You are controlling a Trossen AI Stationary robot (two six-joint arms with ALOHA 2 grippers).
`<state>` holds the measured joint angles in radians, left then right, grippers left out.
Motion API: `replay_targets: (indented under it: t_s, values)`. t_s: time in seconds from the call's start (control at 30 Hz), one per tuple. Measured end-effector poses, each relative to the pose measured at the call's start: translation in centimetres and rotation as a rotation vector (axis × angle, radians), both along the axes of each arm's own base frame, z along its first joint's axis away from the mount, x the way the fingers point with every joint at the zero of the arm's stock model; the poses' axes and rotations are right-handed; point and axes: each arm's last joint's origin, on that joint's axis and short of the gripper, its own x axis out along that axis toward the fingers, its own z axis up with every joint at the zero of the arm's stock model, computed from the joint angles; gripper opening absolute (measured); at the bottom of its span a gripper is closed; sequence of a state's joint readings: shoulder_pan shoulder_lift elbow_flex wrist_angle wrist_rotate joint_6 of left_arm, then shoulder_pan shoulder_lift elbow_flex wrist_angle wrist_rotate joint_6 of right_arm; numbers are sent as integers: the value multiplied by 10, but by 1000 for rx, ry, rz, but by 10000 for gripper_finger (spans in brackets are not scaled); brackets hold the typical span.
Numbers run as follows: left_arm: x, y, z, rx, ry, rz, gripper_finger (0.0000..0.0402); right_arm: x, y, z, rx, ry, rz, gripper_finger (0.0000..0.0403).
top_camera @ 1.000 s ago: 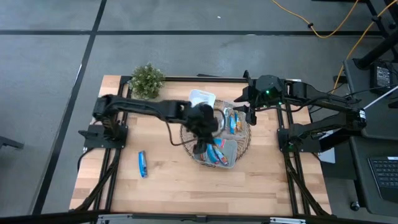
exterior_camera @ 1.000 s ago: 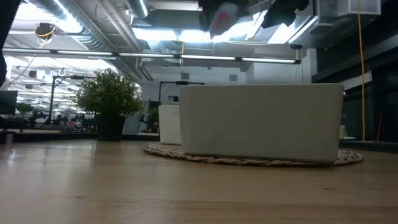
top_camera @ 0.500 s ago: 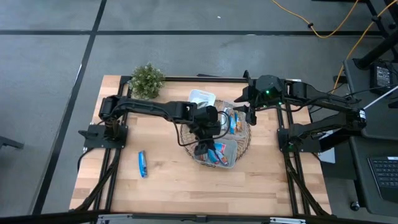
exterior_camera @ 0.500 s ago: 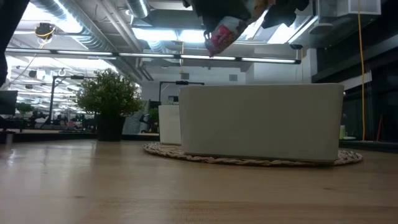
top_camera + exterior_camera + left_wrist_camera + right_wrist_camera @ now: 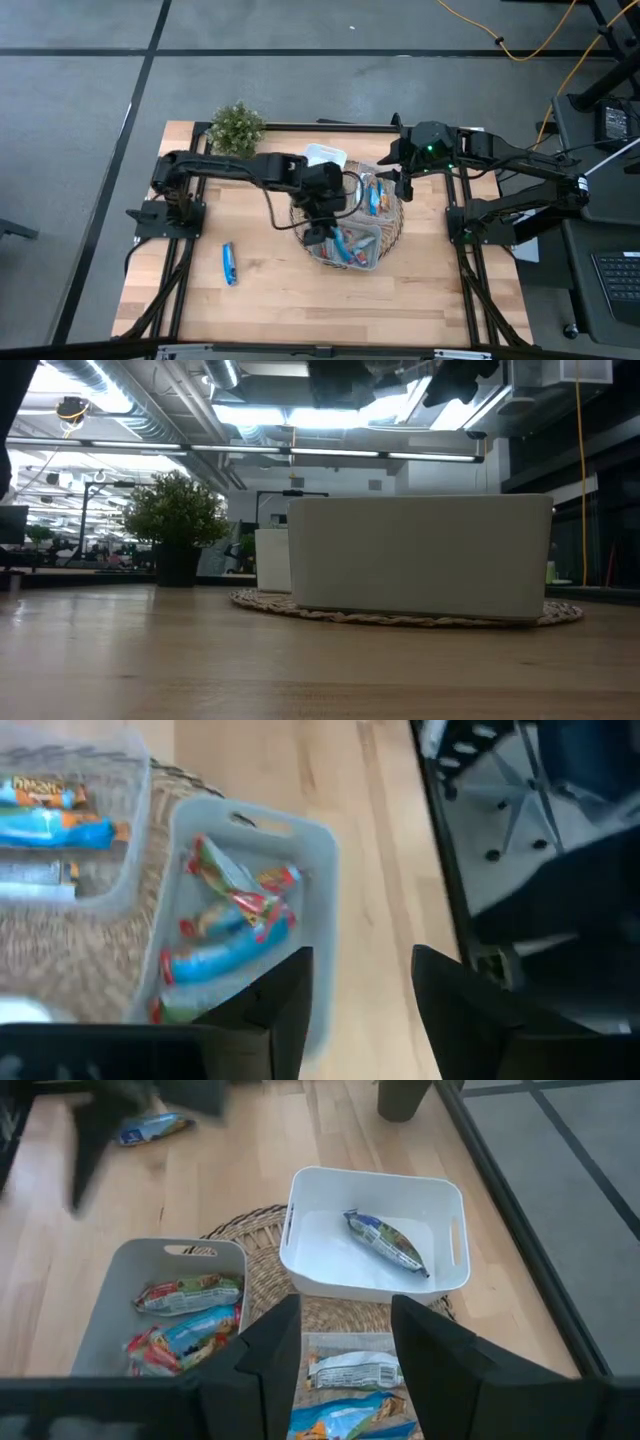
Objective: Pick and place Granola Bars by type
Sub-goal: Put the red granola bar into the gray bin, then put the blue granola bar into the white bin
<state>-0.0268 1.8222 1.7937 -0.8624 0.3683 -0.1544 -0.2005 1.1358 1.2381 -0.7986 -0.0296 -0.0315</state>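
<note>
I hold my left pincer [image 5: 355, 1005] spread and empty just above the grey bin [image 5: 318, 870], whose mixed granola bars [image 5: 235, 910] lie sorted directly below, while my right pincer [image 5: 343, 1342], also parted, waits nearby over the woven mat [image 5: 345, 1312].

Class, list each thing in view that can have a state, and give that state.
left end effector: open, empty, over the grey bin.
right end effector: open, empty.
grey bin: holds several granola bars.
white bin: holds a single bar.
clear bin: holds wrapped bars.
blue granola bar: lying alone on the table.
potted plant: upright.
</note>
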Motion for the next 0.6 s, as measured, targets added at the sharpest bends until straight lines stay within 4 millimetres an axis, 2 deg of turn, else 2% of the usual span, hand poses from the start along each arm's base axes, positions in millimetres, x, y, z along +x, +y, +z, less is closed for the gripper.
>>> replay_targets:
  t_s: [0.07, 0.2, 0.4, 0.5, 0.6]
  values:
    - [-16, -6, 16, 17, 41, -36, 162, 0, 0, 0, 1, 4, 0, 160]
    - [-61, -21, 48, 122, 133, -58, 155, 0, 0, 0, -6, 3, 5, 160]
    - [-129, -49, 74, 375, 229, -135, 146, 0, 0, 0, -23, -2, 17, 160]
    - [-147, -57, 79, 468, 238, -150, 147, 0, 0, 1, -24, -4, 18, 160]
    - [-154, -63, 84, 495, 201, -157, 148, 1, 0, 1, -24, -5, 18, 160]
